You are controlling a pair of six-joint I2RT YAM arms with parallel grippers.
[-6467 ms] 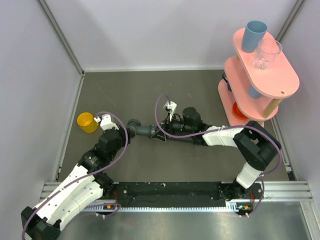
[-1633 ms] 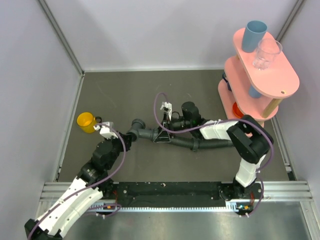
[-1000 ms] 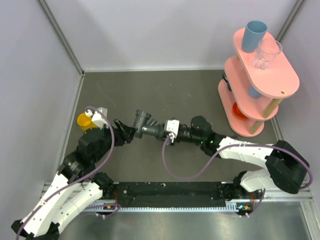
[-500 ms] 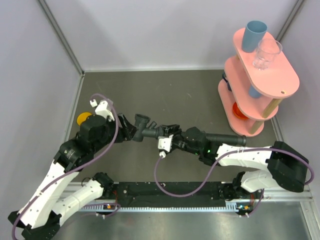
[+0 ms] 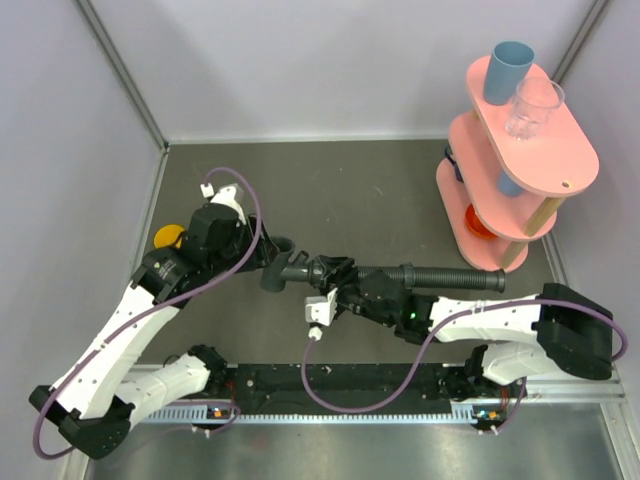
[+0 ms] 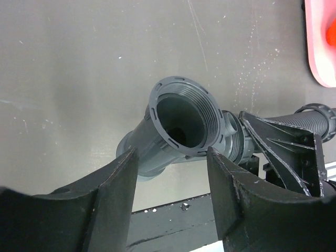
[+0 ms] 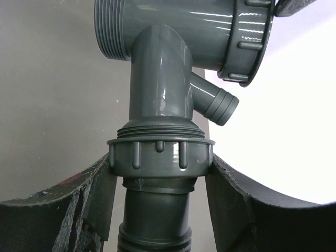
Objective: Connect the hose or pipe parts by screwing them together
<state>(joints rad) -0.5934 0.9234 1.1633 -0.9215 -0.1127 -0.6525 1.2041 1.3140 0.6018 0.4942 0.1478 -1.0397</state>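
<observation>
The dark grey angled branch fitting [image 5: 290, 270] hangs well above the table's middle, joined to the collar [image 7: 160, 157] of the black ribbed hose [image 5: 450, 277], which runs off to the right. My right gripper [image 5: 335, 272] is shut on that collar, with a finger [image 7: 94, 194] pressed against each side. The fitting [image 7: 163, 63] stands above the collar in the right wrist view. My left gripper [image 5: 268, 262] is open. Its fingertips [image 6: 131, 157] flank the fitting's threaded open mouth [image 6: 184, 118], close to its rim.
A yellow cup [image 5: 168, 237] sits at the left, partly hidden by the left arm. A pink tiered stand [image 5: 520, 150] at the back right carries a blue cup [image 5: 510, 70] and a clear glass [image 5: 535, 105]. The black base rail [image 5: 340, 380] runs along the near edge.
My left gripper has moved right onto the fitting's open end, and its jaws have widened. My right arm has shifted the hose and fitting slightly and closed its gripper on the collar.
</observation>
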